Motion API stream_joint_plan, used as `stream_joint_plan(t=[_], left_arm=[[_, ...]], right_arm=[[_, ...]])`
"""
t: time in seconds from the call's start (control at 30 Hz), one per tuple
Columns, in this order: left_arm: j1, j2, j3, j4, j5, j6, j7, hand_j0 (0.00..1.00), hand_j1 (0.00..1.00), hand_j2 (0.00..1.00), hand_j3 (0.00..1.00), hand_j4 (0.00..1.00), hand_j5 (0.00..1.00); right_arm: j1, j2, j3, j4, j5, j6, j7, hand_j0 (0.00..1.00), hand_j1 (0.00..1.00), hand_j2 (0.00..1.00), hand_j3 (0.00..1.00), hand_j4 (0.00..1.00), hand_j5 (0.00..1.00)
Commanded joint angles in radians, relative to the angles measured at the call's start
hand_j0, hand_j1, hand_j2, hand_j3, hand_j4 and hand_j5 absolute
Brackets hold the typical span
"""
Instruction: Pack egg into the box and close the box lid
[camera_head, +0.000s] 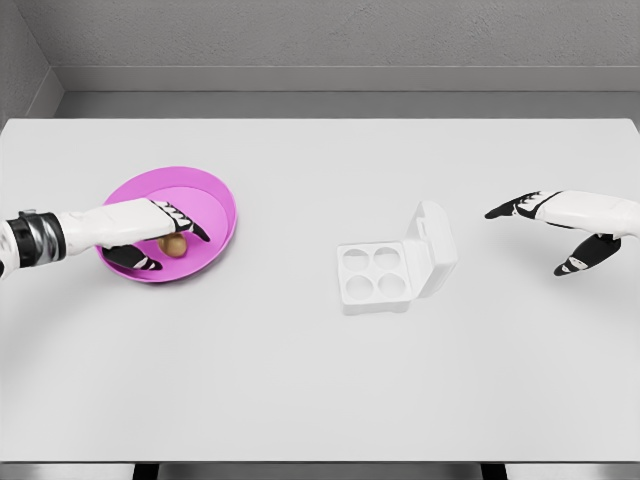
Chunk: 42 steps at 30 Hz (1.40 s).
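Observation:
A brown egg (174, 245) lies in the pink bowl (215, 200) at the table's left. My left hand (165, 238) reaches into the bowl, fingers above the egg and thumb below it, spread around it without a visible grasp. The white egg box (375, 275) sits right of centre with its four cups empty and its lid (432, 248) standing open, tilted back to the right. My right hand (545, 232) hovers at the far right, fingers extended, holding nothing, well apart from the box.
The white table (320, 380) stretches wide in front of and behind the bowl and box. A grey wall runs along its far edge.

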<state>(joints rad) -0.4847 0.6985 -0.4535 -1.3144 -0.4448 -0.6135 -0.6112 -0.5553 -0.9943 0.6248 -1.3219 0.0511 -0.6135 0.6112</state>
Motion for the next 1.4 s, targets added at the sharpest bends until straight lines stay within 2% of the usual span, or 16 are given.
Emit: stream_joint_plan(t=[0.0, 0.17, 0.3, 0.5, 0.9, 1.37], left_arm=[[0.000, 0.001, 0.001, 0.000, 0.006, 0.003, 0.000, 0.80, 0.80, 0.80, 0.80, 0.80, 0.80], [0.002, 0.003, 0.002, 0.006, 0.008, 0.003, 0.000, 0.80, 0.80, 0.80, 0.80, 0.80, 0.80], [0.003, 0.006, 0.002, 0.006, 0.009, 0.003, 0.000, 0.53, 0.53, 0.53, 0.53, 0.53, 0.53], [0.005, 0.012, 0.002, 0.004, 0.011, 0.003, 0.000, 0.41, 0.41, 0.41, 0.41, 0.41, 0.41], [0.005, 0.010, -0.005, 0.001, 0.014, 0.003, 0.000, 0.35, 0.35, 0.35, 0.35, 0.35, 0.35], [0.005, 0.012, 0.004, -0.172, 0.070, 0.003, 0.000, 0.34, 0.34, 0.34, 0.34, 0.34, 0.34]], right_arm=[[0.000, -0.001, 0.000, 0.000, -0.007, 0.003, 0.000, 1.00, 1.00, 1.00, 1.00, 1.00, 1.00], [0.000, -0.001, 0.000, 0.000, -0.007, 0.003, 0.000, 1.00, 1.00, 1.00, 1.00, 1.00, 1.00], [0.000, -0.001, 0.000, 0.000, -0.007, 0.003, 0.000, 1.00, 1.00, 1.00, 1.00, 1.00, 1.00], [0.002, -0.001, 0.000, 0.000, -0.007, 0.003, 0.000, 1.00, 1.00, 1.00, 1.00, 1.00, 1.00], [0.002, -0.001, 0.000, 0.000, -0.007, 0.003, 0.000, 1.00, 1.00, 1.00, 1.00, 1.00, 1.00], [0.000, 0.000, 0.000, -0.003, -0.007, 0.003, 0.000, 1.00, 1.00, 1.00, 1.00, 1.00, 1.00]])
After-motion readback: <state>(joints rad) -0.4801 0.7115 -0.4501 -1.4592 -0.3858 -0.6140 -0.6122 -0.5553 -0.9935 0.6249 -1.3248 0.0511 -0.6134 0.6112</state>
